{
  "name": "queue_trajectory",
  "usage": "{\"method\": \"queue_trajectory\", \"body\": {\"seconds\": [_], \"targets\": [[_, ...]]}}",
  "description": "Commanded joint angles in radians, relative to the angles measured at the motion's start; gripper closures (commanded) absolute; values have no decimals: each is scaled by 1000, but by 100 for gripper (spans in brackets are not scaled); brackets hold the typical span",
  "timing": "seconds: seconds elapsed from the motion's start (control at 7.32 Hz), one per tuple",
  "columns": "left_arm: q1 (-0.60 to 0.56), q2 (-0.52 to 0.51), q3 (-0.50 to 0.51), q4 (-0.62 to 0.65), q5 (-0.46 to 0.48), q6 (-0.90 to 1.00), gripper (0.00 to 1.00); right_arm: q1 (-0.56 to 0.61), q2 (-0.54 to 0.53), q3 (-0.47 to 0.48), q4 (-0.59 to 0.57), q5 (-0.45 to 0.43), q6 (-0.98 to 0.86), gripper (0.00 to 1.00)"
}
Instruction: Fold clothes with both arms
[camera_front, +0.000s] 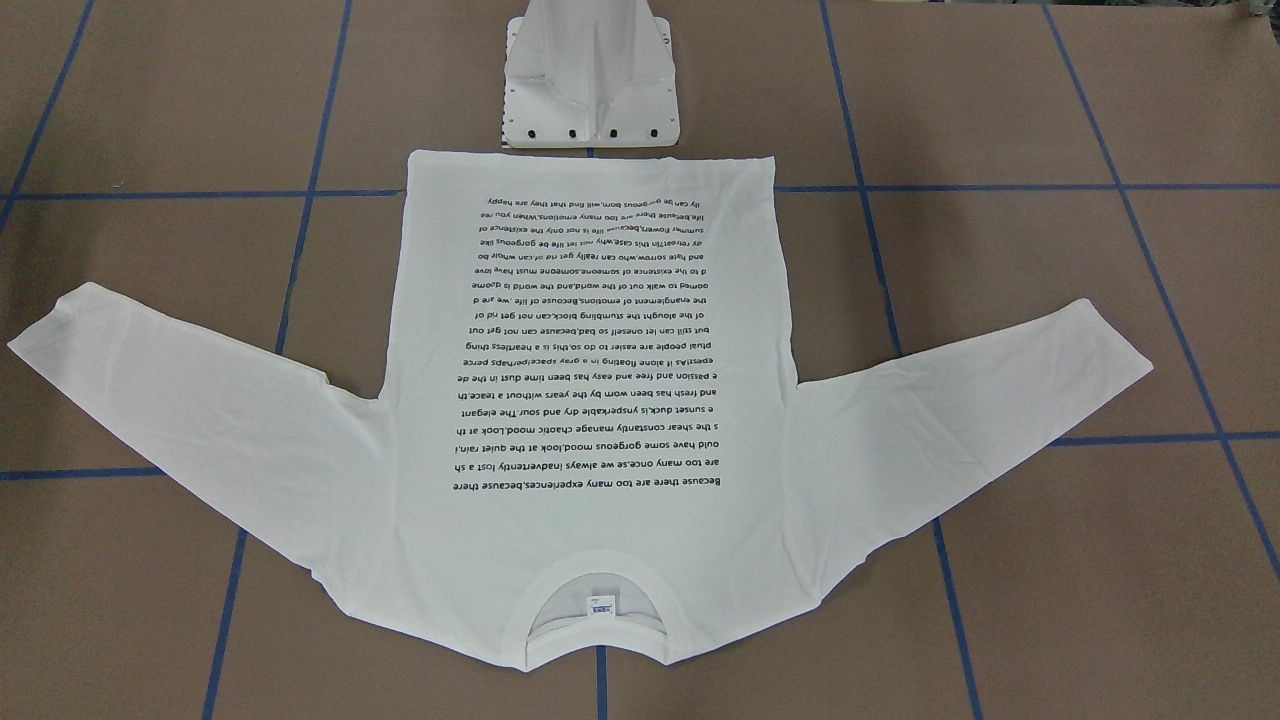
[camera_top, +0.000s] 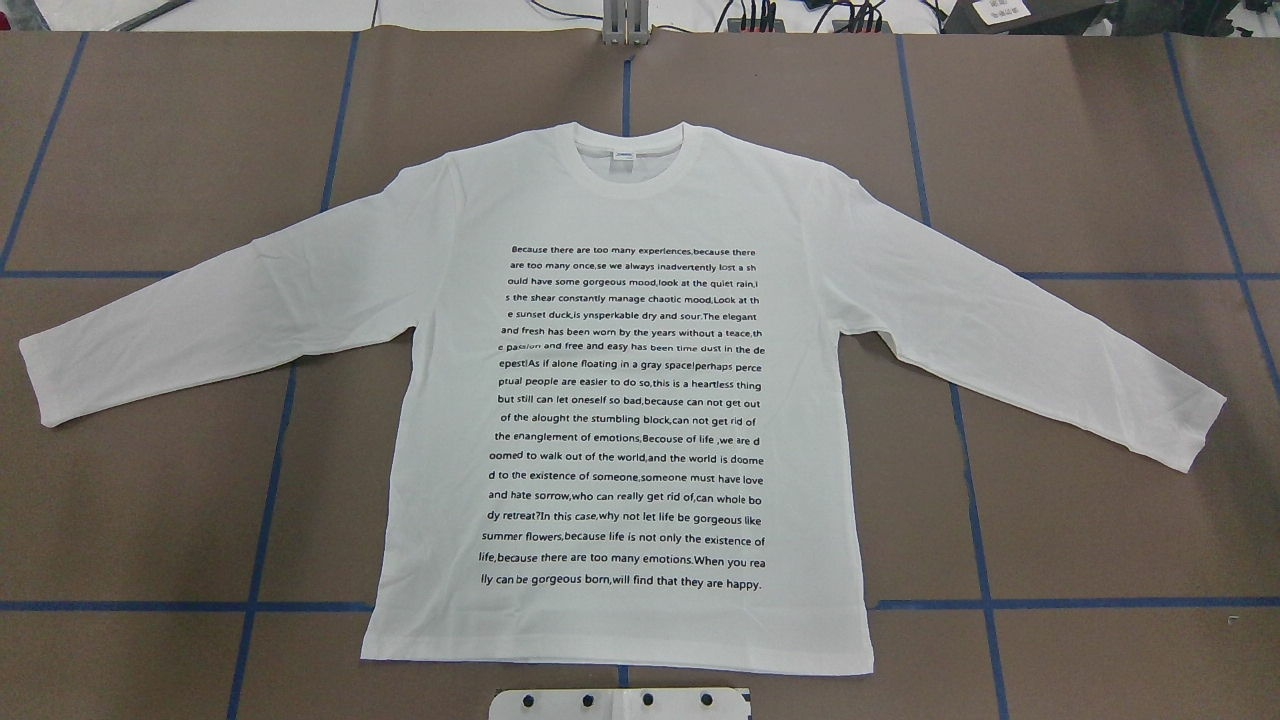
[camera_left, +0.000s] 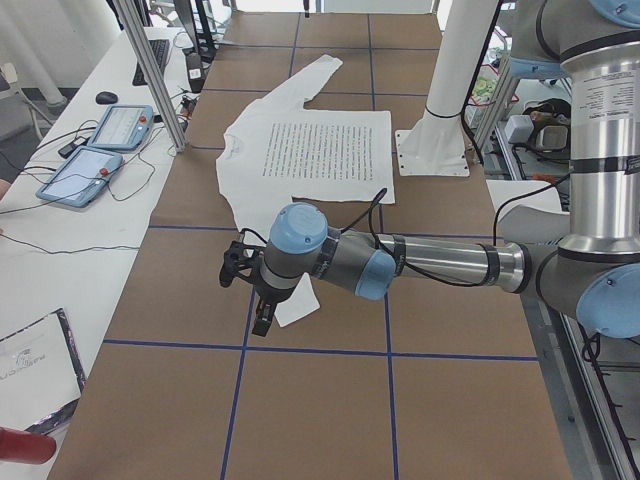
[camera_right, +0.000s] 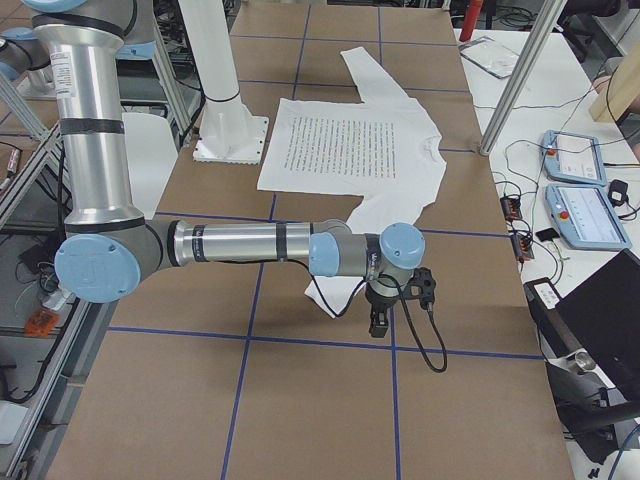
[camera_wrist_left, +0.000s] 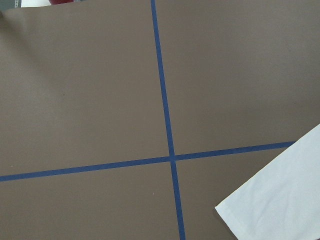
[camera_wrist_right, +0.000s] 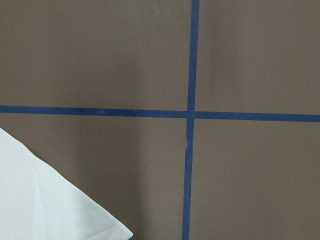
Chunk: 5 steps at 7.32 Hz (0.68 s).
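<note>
Left gripper (camera_left: 258, 305) well above the table by the left sleeve cuff (camera_wrist_left: 280, 200), at 9 o'clock of the white long-sleeved T-shirt (camera_top: 620, 400); right gripper (camera_right: 380, 318) likewise at 3 o'clock. Both grippers open. T-shirt flat on the brown table (camera_top: 150, 500), print up, collar (camera_top: 630, 150) at 12, hem at 6 just short of the white pedestal base (camera_top: 620, 703).

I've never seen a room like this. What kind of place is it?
Probably a robot lab. A left arm and a right arm reach over a table marked with blue tape lines, and control tablets with cables sit on a side bench.
</note>
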<state>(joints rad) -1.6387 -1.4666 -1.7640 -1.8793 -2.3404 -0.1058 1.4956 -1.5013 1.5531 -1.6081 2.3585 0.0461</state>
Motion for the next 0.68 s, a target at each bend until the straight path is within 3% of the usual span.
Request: {"method": "queue_trajectory", "body": {"seconds": [0.0,0.55], "targets": [[0,0,-14,3,-5,-2,0,0,-2,-8,-1,2,1,0],[2,14,-2,-7,4,-2,0,-1,-11,1,2,54,-6,0]]}}
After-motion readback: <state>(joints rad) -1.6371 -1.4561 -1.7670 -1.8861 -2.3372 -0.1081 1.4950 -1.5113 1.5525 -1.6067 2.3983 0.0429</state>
